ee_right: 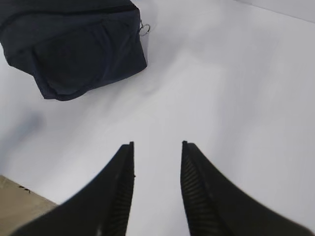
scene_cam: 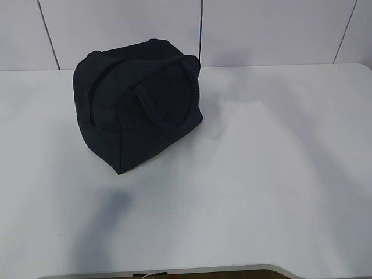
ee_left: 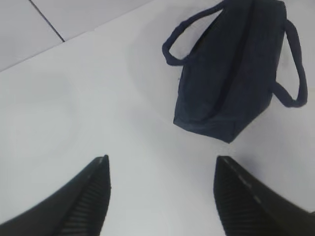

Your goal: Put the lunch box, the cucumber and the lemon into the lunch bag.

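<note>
The bag [scene_cam: 136,104] stands alone on the white bench [scene_cam: 261,174], left of centre in the exterior view, closed along its top, with both handles [ee_left: 295,73] draped over its sides. A metal ring pull [ee_right: 143,28] shows at one end in the right wrist view. No lunch box, cucumber or lemon shows in any view, so nothing can be seen waiting to be packed; whether they already lie inside the closed bag cannot be told.

The left pincer [ee_left: 162,196] hovers above bare bench near the bag with its jaws wide apart and empty. The right pincer [ee_right: 157,187] hangs over the bench beside the bag's ring end, jaws partly apart, holding nothing.

As a judgement, either packing is done or it has not begun. If it has not, the next move calls for opening the zipper by the ring while the other pincer steadies the bag.

No brand, label or writing is readable.
</note>
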Controlling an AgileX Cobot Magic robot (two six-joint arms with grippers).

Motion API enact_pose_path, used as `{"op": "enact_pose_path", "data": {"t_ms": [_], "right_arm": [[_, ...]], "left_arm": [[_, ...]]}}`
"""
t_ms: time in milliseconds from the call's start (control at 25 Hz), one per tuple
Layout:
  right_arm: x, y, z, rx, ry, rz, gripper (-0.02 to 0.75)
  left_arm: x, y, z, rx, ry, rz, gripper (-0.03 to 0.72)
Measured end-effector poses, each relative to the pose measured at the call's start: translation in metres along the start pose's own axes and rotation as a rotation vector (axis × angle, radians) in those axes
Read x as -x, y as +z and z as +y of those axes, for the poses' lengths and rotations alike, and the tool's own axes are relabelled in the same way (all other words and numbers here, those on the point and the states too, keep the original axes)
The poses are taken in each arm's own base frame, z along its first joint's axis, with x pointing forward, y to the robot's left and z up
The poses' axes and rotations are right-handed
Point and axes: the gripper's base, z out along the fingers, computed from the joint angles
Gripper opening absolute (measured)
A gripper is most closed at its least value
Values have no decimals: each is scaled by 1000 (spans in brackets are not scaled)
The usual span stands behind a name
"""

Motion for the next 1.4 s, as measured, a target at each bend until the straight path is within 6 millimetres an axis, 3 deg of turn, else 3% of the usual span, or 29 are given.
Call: {"op": "enact_pose_path", "data": {"t_ms": [200, 520, 880, 1400], "right_arm": [[-26, -28, 12, -37, -20, -23, 274], [-76, -53, 31, -63, -37, -28, 274], [-145, -77, 54, -97, -15, -72, 274], [-252, -51, 75, -118, 70, -132, 274]], "left_arm": [[-46, -40, -10, 3, -14, -31, 475], [-131, -88, -27, 12, -58, -113, 473], [-204, -98, -43, -2, -101, -158, 473], [-295, -91, -61, -17, -128, -286, 456]]}}
